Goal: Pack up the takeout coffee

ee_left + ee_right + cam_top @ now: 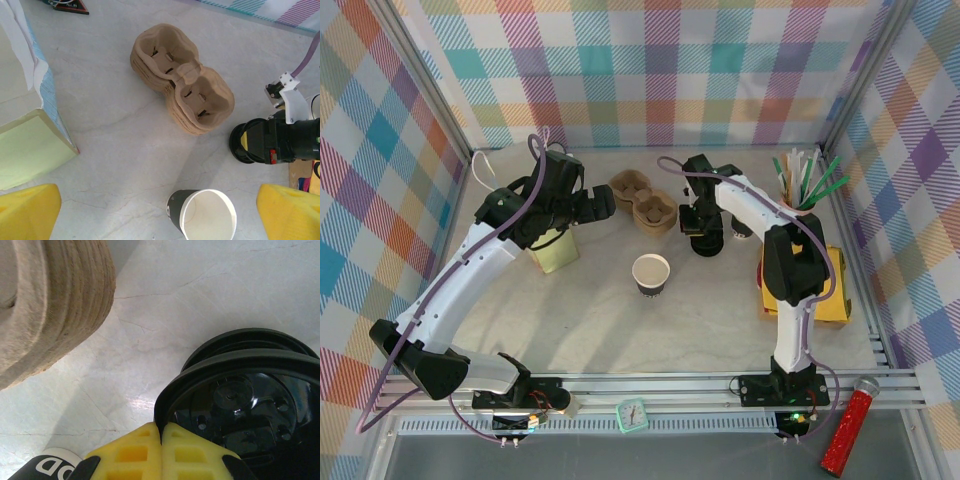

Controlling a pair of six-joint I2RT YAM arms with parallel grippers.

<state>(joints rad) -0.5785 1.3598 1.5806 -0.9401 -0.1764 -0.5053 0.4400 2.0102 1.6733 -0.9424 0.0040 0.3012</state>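
1. My right gripper [161, 437]: fingers pressed together at the rim of the top black lid [245, 405]. I cannot tell if they pinch it. Likely purpose: capping.
2. My left gripper [159, 212]: fingers spread wide, holding nothing, probably waiting to steady the takeout coffee cup [207, 217], which stands lidless mid-table, near the pulp carriers [182, 77], paper bag [25, 150] alongside.

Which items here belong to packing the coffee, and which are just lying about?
Job: open paper cup, black lid, green paper bag, probably the pulp cup carriers.
Lying about: green and white sticks, yellow box, small clock, red tube.
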